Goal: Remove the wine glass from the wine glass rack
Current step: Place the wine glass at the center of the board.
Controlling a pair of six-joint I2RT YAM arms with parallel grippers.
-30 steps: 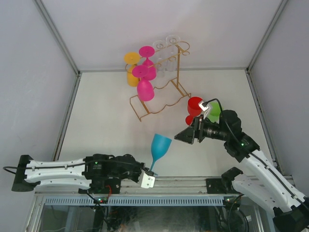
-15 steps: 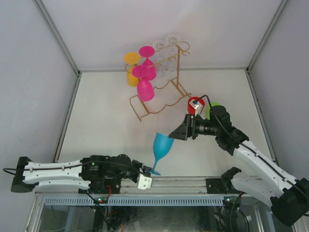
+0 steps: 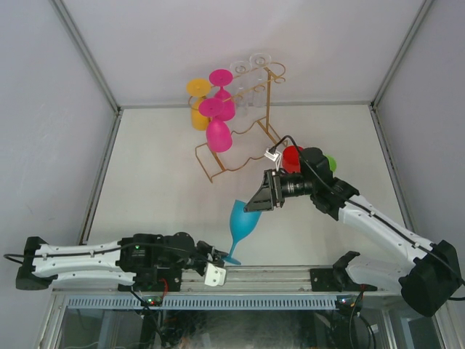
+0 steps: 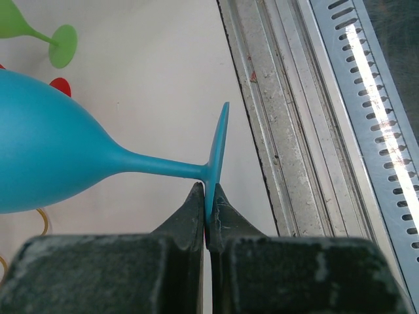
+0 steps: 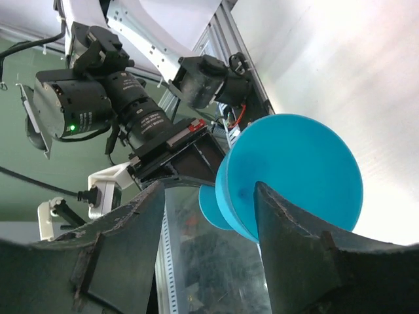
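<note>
At the near edge of the table (image 3: pixel 156 171), the left gripper (image 3: pixel 218 266) is held well above the aluminium rail (image 4: pixel 294 131). Its jaws are pinched narrow on the rim of the foot of a blue wine glass (image 3: pixel 243 220). The glass is clear of the rack and tips away from the gripper, its stem slanting up and its bowl toward the middle of the table.

The right gripper (image 3: pixel 256 202) reaches in from the right and meets the glass at the mouth of the bowl. In the right wrist view its two fingers (image 5: pixel 134 226) stand well apart, with the bowl in the gap beyond them. Whether either finger touches the bowl is hard to make out from here.

Behind the right arm a red glass (image 3: pixel 292 156) and a green glass (image 3: pixel 331 163) are on the table, both partly hidden.

Farther back stands the gold wire wine glass rack (image 3: pixel 251 142), near the far wall. Hanging upside down from its rails are two pink glasses (image 3: pixel 219 135), a yellow glass (image 3: pixel 197 116) and some clear glasses (image 3: pixel 251 83).
</note>
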